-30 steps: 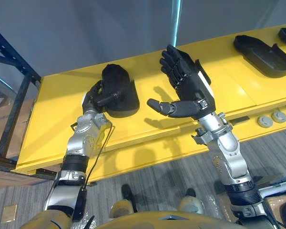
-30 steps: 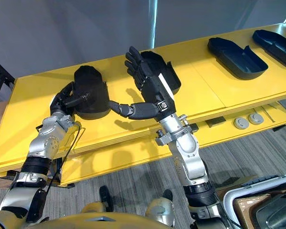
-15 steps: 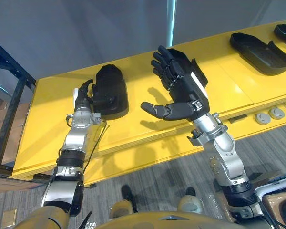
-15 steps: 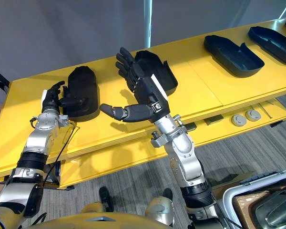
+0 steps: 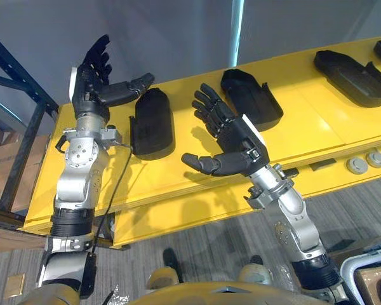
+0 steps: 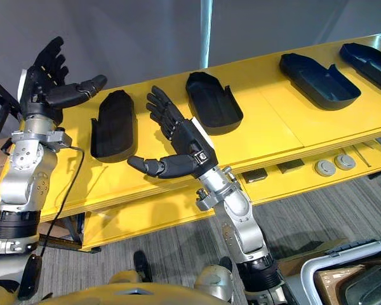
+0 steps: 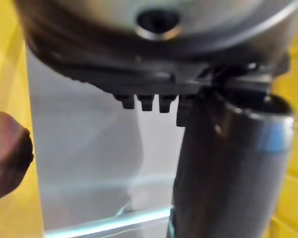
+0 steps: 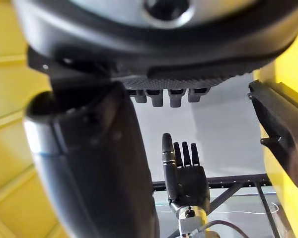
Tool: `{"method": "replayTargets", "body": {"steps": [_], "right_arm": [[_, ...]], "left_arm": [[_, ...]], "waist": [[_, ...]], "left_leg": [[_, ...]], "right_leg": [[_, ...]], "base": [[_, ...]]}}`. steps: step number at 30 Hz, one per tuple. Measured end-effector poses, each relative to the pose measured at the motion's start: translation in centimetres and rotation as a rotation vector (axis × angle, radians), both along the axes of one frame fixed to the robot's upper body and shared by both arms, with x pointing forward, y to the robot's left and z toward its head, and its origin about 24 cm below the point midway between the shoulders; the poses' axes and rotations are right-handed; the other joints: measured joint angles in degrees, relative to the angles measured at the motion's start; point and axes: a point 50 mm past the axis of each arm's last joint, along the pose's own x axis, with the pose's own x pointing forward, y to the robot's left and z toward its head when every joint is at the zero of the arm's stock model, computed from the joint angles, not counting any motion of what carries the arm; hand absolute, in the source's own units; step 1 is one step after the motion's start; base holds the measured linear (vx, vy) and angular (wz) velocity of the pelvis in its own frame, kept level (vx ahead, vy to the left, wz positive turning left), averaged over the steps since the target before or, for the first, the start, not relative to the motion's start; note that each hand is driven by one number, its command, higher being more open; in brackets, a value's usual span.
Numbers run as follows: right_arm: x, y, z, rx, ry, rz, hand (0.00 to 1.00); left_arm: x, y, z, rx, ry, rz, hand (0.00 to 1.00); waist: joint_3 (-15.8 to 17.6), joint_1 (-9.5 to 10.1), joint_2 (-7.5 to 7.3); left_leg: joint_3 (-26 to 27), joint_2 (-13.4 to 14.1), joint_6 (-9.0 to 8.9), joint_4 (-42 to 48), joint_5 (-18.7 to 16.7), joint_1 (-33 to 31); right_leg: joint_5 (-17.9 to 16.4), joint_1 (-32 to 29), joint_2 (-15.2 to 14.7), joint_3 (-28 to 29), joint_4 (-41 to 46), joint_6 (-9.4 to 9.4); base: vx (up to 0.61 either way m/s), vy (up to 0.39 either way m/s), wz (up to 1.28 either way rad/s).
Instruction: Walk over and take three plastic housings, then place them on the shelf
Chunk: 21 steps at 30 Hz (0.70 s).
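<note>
Several black plastic housings lie in a row on the yellow shelf [image 5: 305,127]. The leftmost housing [image 5: 151,121] lies dome side up, with no hand touching it. A second housing [image 5: 251,98] lies hollow side up in the middle, and a third [image 5: 352,73] sits far right. My left hand [image 5: 92,76] is raised above the shelf's left end, open, fingers straight and spread, holding nothing. My right hand [image 5: 232,143] hovers open over the shelf's front, between the first two housings, thumb pointing left. The left hand [image 8: 186,178] also stands upright in the right wrist view.
A dark blue rack post [image 5: 25,121] stands at the shelf's left end, with a cardboard box [image 5: 0,165] beyond it. Two round grey discs [image 5: 367,160] sit on the lower yellow ledge at right. A pale bin [image 6: 343,279] stands on the floor, lower right.
My left hand rose from beside the leftmost housing, fingers still open. The housing stays on the shelf. My right hand shifted slightly toward the shelf's front edge.
</note>
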Motion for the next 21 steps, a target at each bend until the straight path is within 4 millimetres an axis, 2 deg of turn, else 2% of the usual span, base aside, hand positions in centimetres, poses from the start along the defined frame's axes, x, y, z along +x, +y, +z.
{"method": "replayTargets", "body": {"steps": [3, 6, 8, 11, 13, 16, 21], "right_arm": [[0.0, -0.1, -0.2, -0.007, 0.015, 0.000, 1.00], [-0.2, 0.5, -0.4, -0.010, 0.020, 0.030, 1.00], [-0.4, 1.1, -0.6, -0.015, 0.026, 0.052, 1.00], [-0.6, 2.2, -1.0, -0.011, 0.048, 0.068, 1.00], [-0.6, 3.4, -1.7, -0.024, 0.071, 0.073, 1.00], [-0.5, 5.0, -1.8, -0.047, 0.077, 0.094, 1.00], [0.2, 8.0, -1.6, -0.030, 0.123, 0.114, 1.00]], "left_arm": [[-0.6, 0.5, -1.2, -0.035, 0.023, -0.010, 1.00], [-1.7, 1.8, -1.5, -0.070, 0.002, 0.034, 1.00], [-3.0, 2.3, -1.1, -0.112, -0.060, 0.061, 1.00], [-5.9, 1.9, -1.3, -0.175, -0.154, 0.099, 1.00], [-8.2, 1.6, -2.8, -0.222, -0.154, 0.145, 1.00], [-10.6, 1.8, -5.2, -0.218, -0.080, 0.241, 1.00], [-13.7, 1.9, -8.7, -0.237, 0.080, 0.302, 1.00]], "waist": [[-1.0, 0.01, 0.51], [-2.0, 0.10, 0.22], [-2.4, 0.34, -0.17], [-3.6, 2.12, -0.41], [-4.7, 3.67, -0.22], [-5.1, 5.53, 0.00], [-6.1, 8.66, -0.56]], "left_leg": [[-0.2, 0.0, -0.29, 0.0, -0.2, -0.1], [-0.6, 0.0, -0.24, 0.0, -0.2, 0.0], [-1.0, -0.1, -0.07, 0.0, -0.1, 0.0], [-2.5, -0.2, -0.15, 0.2, -0.1, -0.1], [-4.4, -0.5, -0.18, 0.2, -0.1, -0.1], [-6.7, -0.9, -0.48, 0.0, -0.3, -0.3], [-8.7, -1.0, -0.32, 0.0, -0.3, -1.6]], "right_leg": [[0.2, 0.4, 0.1, -0.3, -0.8, 0.22], [0.3, 1.0, 0.2, -0.9, -1.4, 0.30], [0.5, 1.6, 0.2, -1.5, -1.8, 0.53], [0.4, 2.7, 0.2, -3.0, -1.9, 0.53], [0.2, 4.6, 0.2, -5.2, -2.8, 0.59], [-0.7, 6.3, 0.1, -7.6, -2.9, 0.41], [-1.3, 8.2, 0.3, -12.0, -3.7, 0.82]], "base": [[-0.01, -0.003, 0.01], [0.02, -0.016, 0.06], [0.03, -0.016, 0.15], [0.04, -0.015, 0.23], [0.04, -0.023, 0.40], [0.00, -0.010, 0.40], [-0.04, -0.009, 0.46]]}}
